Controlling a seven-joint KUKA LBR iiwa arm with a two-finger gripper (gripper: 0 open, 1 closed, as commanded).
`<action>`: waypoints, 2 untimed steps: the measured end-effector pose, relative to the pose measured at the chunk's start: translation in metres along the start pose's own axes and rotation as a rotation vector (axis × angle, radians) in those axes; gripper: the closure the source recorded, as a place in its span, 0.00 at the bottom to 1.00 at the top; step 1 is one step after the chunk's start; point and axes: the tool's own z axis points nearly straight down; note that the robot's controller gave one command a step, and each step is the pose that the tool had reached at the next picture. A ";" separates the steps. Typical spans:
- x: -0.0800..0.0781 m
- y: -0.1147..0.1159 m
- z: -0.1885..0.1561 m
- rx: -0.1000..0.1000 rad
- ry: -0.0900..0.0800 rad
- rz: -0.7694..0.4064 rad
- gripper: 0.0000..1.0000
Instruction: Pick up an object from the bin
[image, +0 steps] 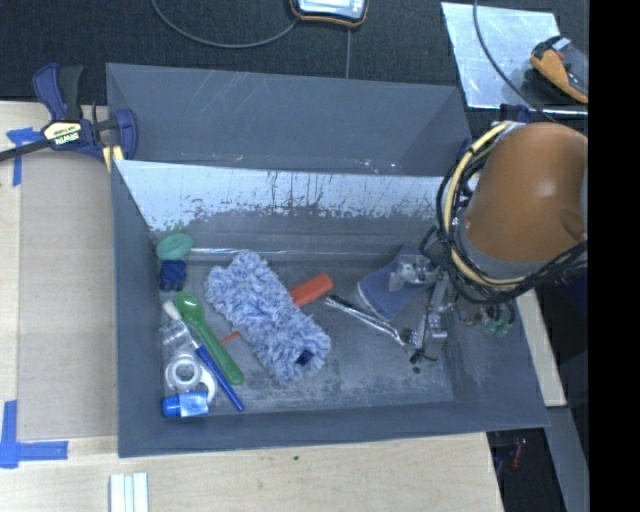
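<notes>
Grey bin, right side: your gripper sits just beside the scoop. Can't tell how open it is.

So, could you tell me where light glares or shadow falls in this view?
In the camera view, the bin's back wall catches a pale sheen, the arm's orange cover shows a soft highlight, and the floor beside the gripper lies in shadow.

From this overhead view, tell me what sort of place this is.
Likely a robot grasping test cell: a grey metal bin of loose odds, a fluffy blue duster head and green spoon, with the gripper at its right.
</notes>
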 end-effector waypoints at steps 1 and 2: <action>-0.002 0.000 -0.004 0.001 -0.009 -0.002 0.00; -0.013 0.064 0.088 0.002 -0.011 -0.246 0.00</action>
